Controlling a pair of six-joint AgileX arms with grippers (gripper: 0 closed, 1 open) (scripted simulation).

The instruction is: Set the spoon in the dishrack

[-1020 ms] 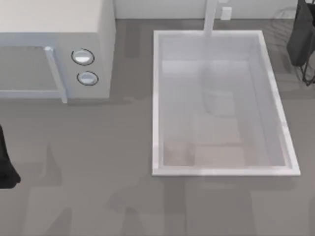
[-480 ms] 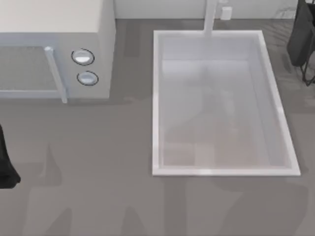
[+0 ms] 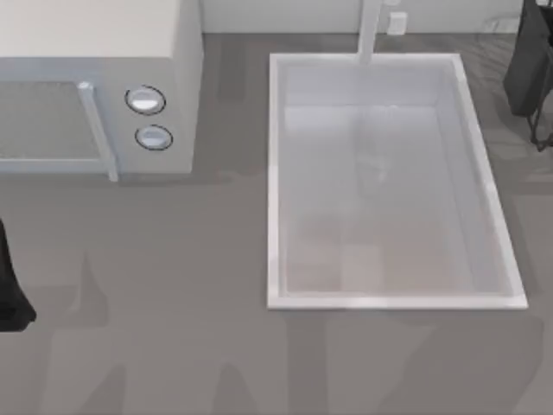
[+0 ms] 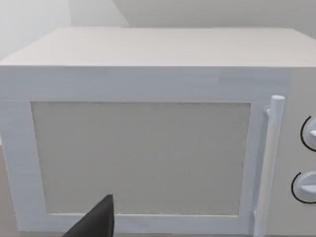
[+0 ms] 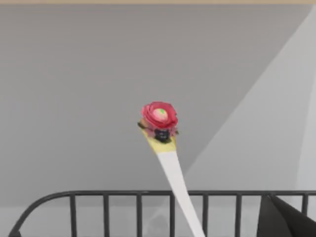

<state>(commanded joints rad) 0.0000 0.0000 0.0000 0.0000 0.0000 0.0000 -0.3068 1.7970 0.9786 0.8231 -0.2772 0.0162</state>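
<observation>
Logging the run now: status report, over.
Left end effector parked facing microwave. Spoon raised above dishrack wires, at right wrist. Nothing seen blocking.

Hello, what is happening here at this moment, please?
The right arm carries the spoon over the dishrack; its red head points up above the dark wires. The spoon is not yet set down. The left arm is parked at the table's left edge, facing the microwave. The sink sits mid-table.
</observation>
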